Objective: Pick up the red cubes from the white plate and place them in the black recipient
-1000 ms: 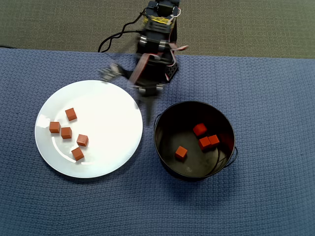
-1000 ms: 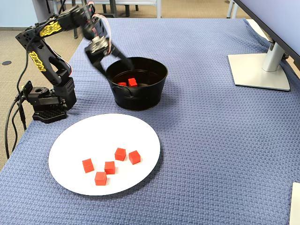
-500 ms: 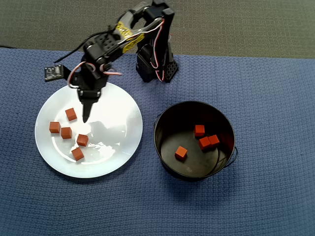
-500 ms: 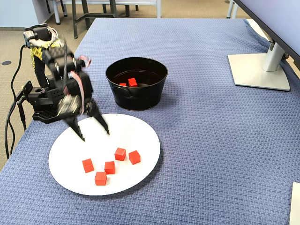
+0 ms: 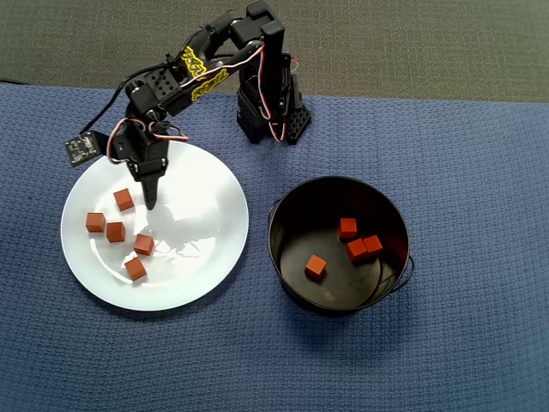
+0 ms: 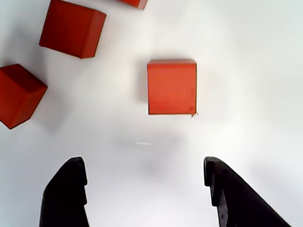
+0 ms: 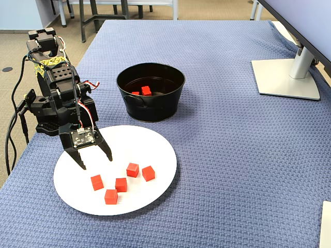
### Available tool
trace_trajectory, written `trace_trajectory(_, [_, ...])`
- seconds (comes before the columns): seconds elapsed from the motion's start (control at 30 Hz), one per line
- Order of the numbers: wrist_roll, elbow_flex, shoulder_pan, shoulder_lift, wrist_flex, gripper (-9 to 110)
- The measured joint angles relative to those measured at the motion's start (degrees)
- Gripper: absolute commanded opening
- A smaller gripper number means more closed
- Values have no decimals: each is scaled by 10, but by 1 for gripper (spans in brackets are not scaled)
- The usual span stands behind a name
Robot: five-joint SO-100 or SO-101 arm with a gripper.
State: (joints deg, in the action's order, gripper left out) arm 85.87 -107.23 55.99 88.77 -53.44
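Hand (image 7: 95,159) lowered over white plate (image 7: 150,142), spread wide; red cube (image 6: 172,87) just ahead.

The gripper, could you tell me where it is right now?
In the overhead view the gripper hangs open over the plate's upper left, beside the topmost cube.

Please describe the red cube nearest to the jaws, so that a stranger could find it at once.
In the overhead view, find the white plate left of the black bucket. Five red cubes lie on it. The one meant is the topmost cube, closest to the jaws.
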Motion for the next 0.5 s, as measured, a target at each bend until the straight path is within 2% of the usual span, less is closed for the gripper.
trace_trajectory(0.2, [35,22,17,-46,31,24])
trace_trajectory(0.5, [32,25,19,-89,69,20])
